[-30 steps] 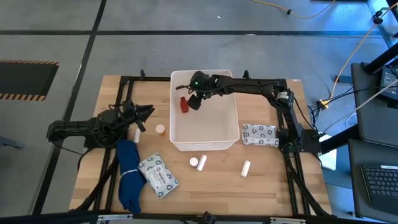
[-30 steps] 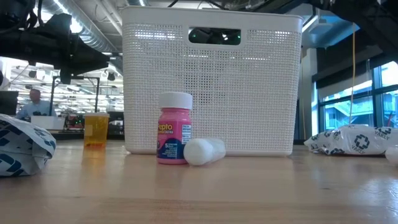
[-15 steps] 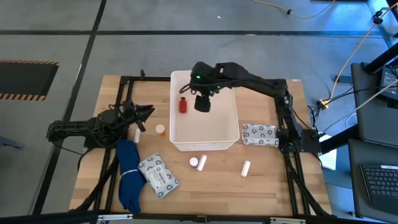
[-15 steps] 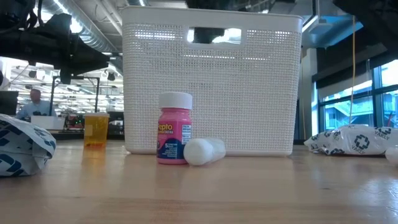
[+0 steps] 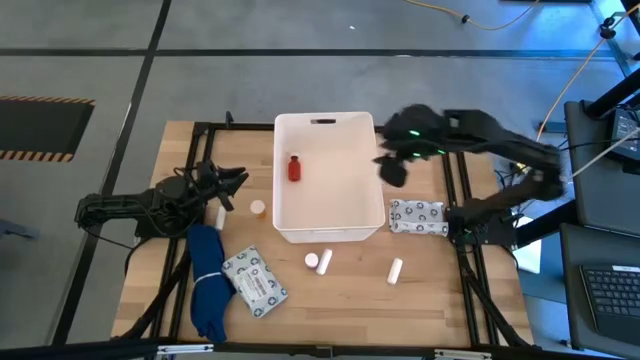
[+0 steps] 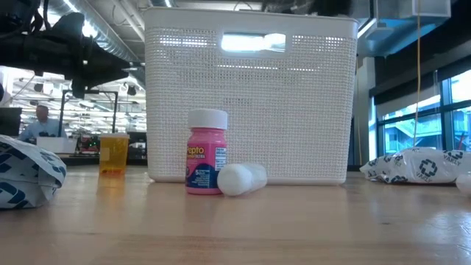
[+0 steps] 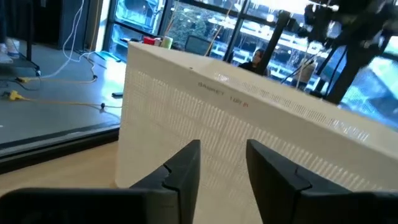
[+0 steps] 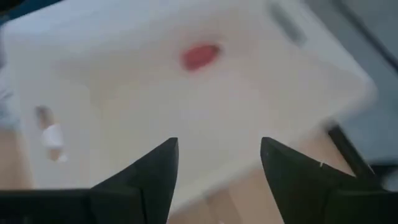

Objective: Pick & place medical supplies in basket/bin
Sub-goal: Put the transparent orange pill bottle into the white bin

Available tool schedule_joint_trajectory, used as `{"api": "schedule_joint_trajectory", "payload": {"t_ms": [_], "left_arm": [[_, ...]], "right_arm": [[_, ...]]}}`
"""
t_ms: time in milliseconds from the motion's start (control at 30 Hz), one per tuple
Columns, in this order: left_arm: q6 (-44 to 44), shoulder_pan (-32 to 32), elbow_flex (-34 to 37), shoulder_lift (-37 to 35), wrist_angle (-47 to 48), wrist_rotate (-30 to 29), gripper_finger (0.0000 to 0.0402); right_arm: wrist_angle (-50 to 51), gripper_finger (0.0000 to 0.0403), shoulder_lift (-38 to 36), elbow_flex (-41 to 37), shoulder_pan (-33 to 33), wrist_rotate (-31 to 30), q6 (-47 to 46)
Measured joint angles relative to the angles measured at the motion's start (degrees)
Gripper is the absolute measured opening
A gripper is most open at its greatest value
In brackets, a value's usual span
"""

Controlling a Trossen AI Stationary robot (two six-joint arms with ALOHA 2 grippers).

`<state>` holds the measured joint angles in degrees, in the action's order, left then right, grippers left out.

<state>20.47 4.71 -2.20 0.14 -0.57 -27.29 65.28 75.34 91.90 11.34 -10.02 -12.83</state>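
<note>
Nearest to you in the low view, a pink bottle point(image 6: 207, 152) stands upright with a white cylinder point(image 6: 241, 179) lying against its base at 3 o'clock. Behind them rises the perforated wall of the white bin point(image 6: 250, 103). An orange vial point(image 6: 113, 153) stands at the bin's 9 o'clock, and a printed packet point(image 6: 416, 165) lies at its 3 o'clock.

From the high view, note the red bottle point(image 5: 294, 168) inside the bin point(image 5: 329, 236), toward its 9 o'clock wall. The right gripper point(image 5: 392, 169) hangs over the bin's 3 o'clock rim, well apart from the bottle. Its fingers point(image 8: 149, 176) stand spread with nothing between them. The bottle point(image 8: 201, 55) lies ahead of them on the bin floor.

The left gripper point(image 5: 226, 193) rests at the bin's 9 o'clock side. Its fingers point(image 7: 180, 170) are parted by a narrow gap and hold nothing, facing the bin wall point(image 7: 249, 124).

Elsewhere on the table point(image 5: 430, 290) you will find a second packet point(image 5: 254, 281), a blue cloth point(image 5: 207, 280) and another white cylinder point(image 5: 395, 269).

Motion blur smears the right arm; its gripper outline is hard to read from above.
</note>
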Motion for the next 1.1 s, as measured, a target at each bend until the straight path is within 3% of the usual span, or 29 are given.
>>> {"api": "schedule_joint_trajectory", "payload": {"t_ms": [133, 233, 400, 633, 900, 1100], "left_arm": [[5.2, 0.0, 0.0, 0.0, -2.1, 0.9, 0.0168], [10.0, 0.0, -0.2, 0.1, -2.6, 4.9, 0.0199], [9.4, 0.0, -3.0, 4.1, -3.2, 9.3, 0.022], [-10.7, 0.0, -11.6, 14.6, -5.5, 9.0, 0.0221], [-15.9, -0.1, -27.7, 28.7, 20.7, 12.7, 0.022], [-16.9, -0.1, -34.7, 37.1, 26.0, 16.7, 0.021]], "right_arm": [[-5.1, 0.0229, -15.6, -14.5, -0.1, -6.8, -8.6], [-8.3, 0.0229, -25.1, -23.2, -0.1, -9.5, -15.3], [-16.7, 0.0229, -35.2, -33.9, -0.1, -10.5, -19.8], [-20.0, 0.0229, -38.2, -39.9, -0.1, -10.4, -20.1], [-19.7, 0.0229, -37.8, -39.9, -0.1, -10.4, -18.3], [-19.7, 0.0229, -37.9, -39.9, -0.1, -10.4, -17.1]]}}
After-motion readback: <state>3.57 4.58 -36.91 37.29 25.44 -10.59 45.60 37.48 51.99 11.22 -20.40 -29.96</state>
